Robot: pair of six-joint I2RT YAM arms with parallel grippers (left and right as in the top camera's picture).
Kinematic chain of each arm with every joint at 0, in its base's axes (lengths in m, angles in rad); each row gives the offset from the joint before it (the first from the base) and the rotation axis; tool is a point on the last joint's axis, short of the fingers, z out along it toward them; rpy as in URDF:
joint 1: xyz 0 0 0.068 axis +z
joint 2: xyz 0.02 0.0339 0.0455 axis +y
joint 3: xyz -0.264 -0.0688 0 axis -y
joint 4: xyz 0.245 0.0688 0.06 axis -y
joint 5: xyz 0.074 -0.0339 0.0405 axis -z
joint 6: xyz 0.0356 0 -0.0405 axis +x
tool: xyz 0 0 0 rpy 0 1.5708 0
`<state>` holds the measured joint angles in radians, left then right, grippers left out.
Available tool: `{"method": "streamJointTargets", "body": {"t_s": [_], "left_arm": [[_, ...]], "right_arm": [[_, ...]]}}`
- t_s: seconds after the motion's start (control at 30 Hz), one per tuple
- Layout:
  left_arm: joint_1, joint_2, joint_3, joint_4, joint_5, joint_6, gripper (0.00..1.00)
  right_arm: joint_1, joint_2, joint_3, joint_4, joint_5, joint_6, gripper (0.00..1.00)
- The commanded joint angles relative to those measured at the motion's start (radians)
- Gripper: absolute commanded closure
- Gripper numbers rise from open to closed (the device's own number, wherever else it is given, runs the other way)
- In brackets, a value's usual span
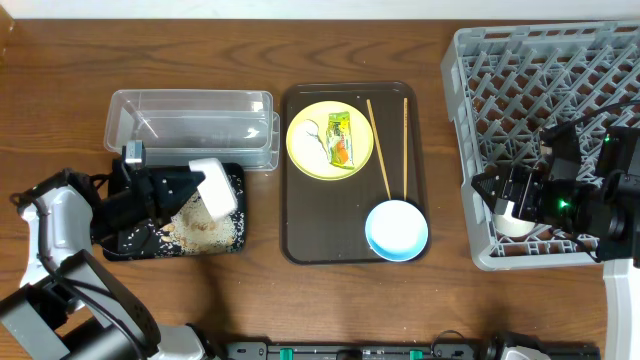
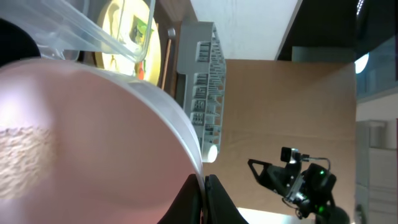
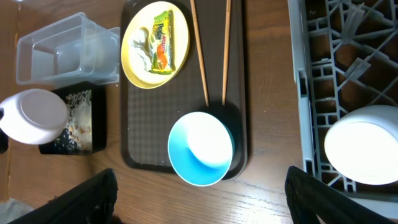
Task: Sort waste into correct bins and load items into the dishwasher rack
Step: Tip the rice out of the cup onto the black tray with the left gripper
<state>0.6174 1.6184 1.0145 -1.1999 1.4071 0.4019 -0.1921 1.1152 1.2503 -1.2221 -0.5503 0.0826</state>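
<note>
The left gripper [image 2: 204,196] was pinched shut on the rim of the white bowl [image 1: 218,188]. It held the bowl tipped on its side over the black tray [image 1: 118,243], which lay just in front of the clear tub [image 1: 190,93]. White rice grains [image 1: 200,232] were scattered across the tray floor below the bowl.

The right gripper [image 1: 505,200] hung over the near left corner of the dishwasher rack [image 1: 530,70]. Its fingers were spread wide with nothing between them. The small white cup [image 3: 367,146] sat in that corner of the rack, close under the gripper.

The overhead view placed the cup almost beneath the right gripper. The right wrist view showed it off to one side, near one finger rather than centred in the gap. That finger was not touching the cup.

The left wrist view was mostly filled by the bowl's pale inner wall and rim, with the two fingertips meeting on the rim edge. That grip was visible from above.

The right wrist view also looked back across the brown serving tray [image 1: 300,230]. On it the yellow plate [image 1: 305,150] carried the snack wrapper [image 1: 340,137] and a white spoon [image 1: 314,130]. The chopsticks [image 1: 378,145] lay beside the plate. The light-blue bowl [image 1: 397,230] sat upright at the tray's near corner, touching the chopstick tips.
</note>
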Motion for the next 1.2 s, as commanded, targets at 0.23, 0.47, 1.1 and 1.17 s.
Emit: {"method": "streamJointTargets", "body": {"t_s": [0.23,0.47,1.1,1.17], "left_arm": [[0.024,0.016,0.000,0.069,-0.134,-0.040,0.94],[0.033,-0.002,0.004,0.009,-0.041,0.077,0.94],[-0.109,-0.095,0.005,-0.253,-0.025,0.244,0.94],[-0.162,-0.145,0.005,-0.248,-0.044,0.225,0.94]], "right_arm": [[0.010,-0.005,0.014,-0.001,-0.015,-0.009,0.16],[0.010,-0.005,0.014,-0.001,-0.015,-0.009,0.15],[0.010,-0.005,0.014,0.006,-0.015,-0.012,0.14],[0.010,-0.005,0.014,0.013,-0.015,-0.012,0.14]]}}
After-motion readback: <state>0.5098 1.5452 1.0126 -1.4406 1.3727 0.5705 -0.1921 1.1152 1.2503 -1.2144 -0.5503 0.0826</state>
